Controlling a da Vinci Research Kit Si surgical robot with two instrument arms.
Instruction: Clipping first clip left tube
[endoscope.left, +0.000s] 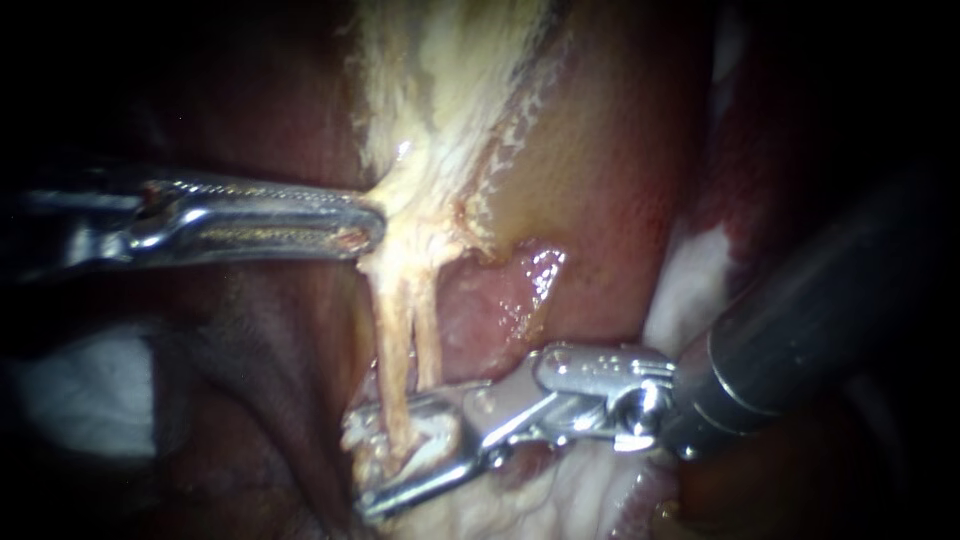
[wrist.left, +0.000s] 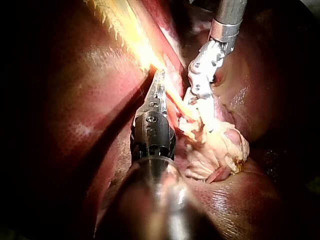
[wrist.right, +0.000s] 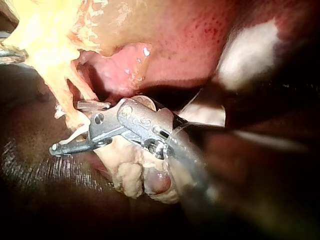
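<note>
Two thin pale tubes run down side by side, the left tube (endoscope.left: 393, 340) and the right tube (endoscope.left: 428, 335), from a pale frayed tissue band (endoscope.left: 430, 120). My right instrument (endoscope.left: 360, 465) comes in from the right with its jaws open. They straddle the lower end of the left tube, one jaw on each side. My left instrument (endoscope.left: 372, 226) lies level, jaws shut on the pale tissue just above where the tubes start. In the right wrist view the open jaws (wrist.right: 67, 127) sit at the tubes' base. The left wrist view shows my left instrument (wrist.left: 159, 82) holding the pale strand.
Reddish tissue (endoscope.left: 600, 150) lies to the right of the band and dark liver (endoscope.left: 270, 380) to the lower left. A wet pink pocket (endoscope.left: 510, 295) opens beside the right tube. Lumpy pale fat (wrist.left: 215, 150) sits under the right instrument. White patches (endoscope.left: 90, 390) show at both sides.
</note>
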